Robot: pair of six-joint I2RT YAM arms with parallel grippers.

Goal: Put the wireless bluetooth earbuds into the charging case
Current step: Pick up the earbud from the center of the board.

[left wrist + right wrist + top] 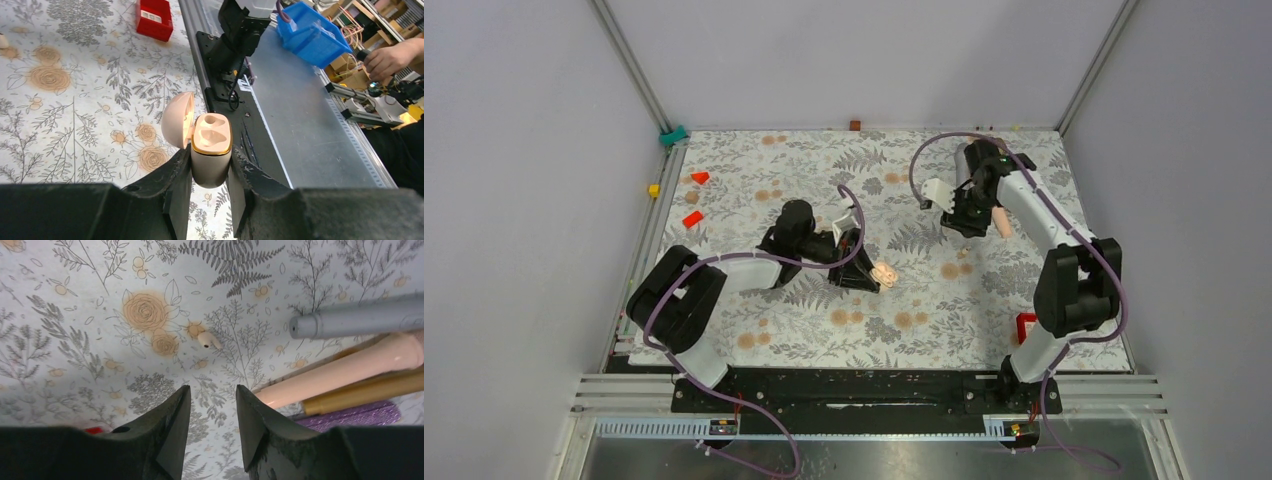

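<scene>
earbud [209, 340] on table [60, 390] | pink tube [340, 372], grey pen [360, 320] near, apart

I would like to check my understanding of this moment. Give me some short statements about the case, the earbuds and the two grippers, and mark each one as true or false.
1. The left gripper holds the charging case with its lid open. True.
2. Both earbuds sit in the case. False: its two sockets are empty.
3. One earbud lies on the table, ahead of the right gripper. True.
4. The right gripper is closed on that earbud. False: its jaws stand apart with nothing between them, and the earbud lies clear of them.
</scene>
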